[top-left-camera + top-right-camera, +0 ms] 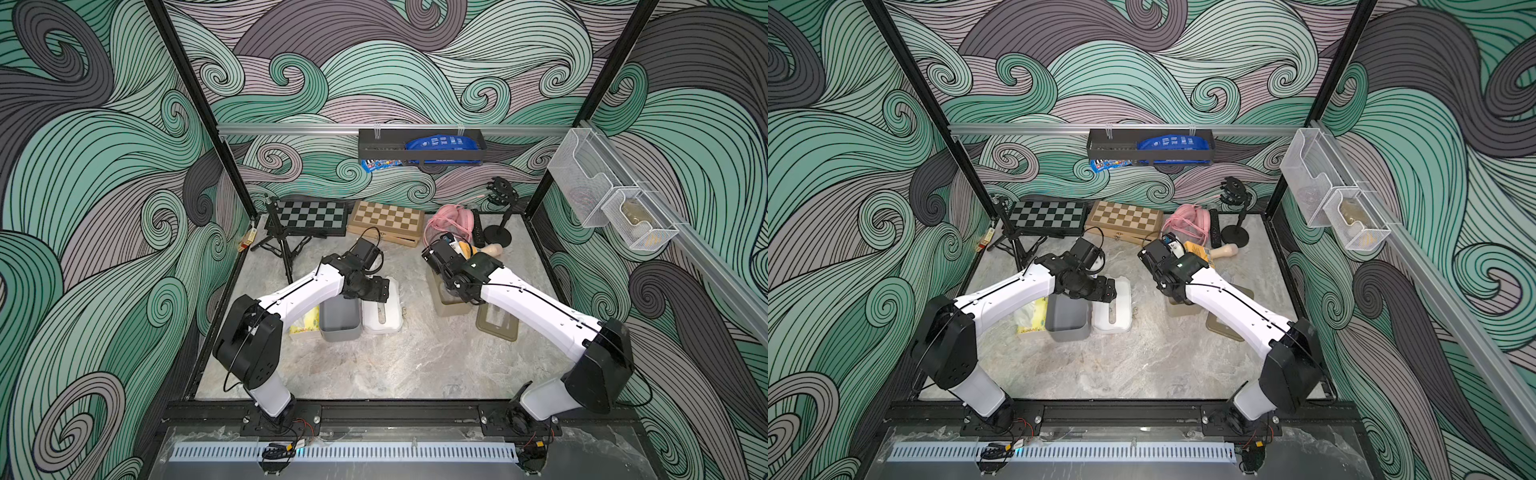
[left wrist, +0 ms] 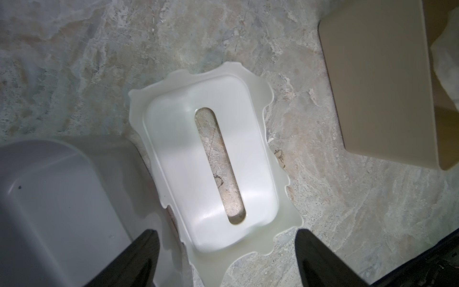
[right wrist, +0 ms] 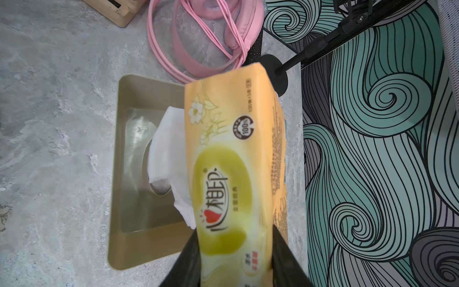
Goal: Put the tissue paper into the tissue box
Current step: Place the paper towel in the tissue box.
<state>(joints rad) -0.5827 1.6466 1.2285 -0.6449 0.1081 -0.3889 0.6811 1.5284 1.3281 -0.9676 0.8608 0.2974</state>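
Observation:
My right gripper is shut on a yellow-orange tissue paper pack, and a white sheet sticks out of the pack's side. The pack hangs over one edge of the open tan tissue box, seen in a top view under the right wrist. Its tan lid lies beside it. My left gripper is open, just above a white slotted lid with nothing between its fingers. A grey open box stands next to that lid. A second yellow pack lies by the grey box.
Along the back stand a black chessboard, a wooden chess box, pink headphones, a remote and a black stand. A tripod stands at the back left.

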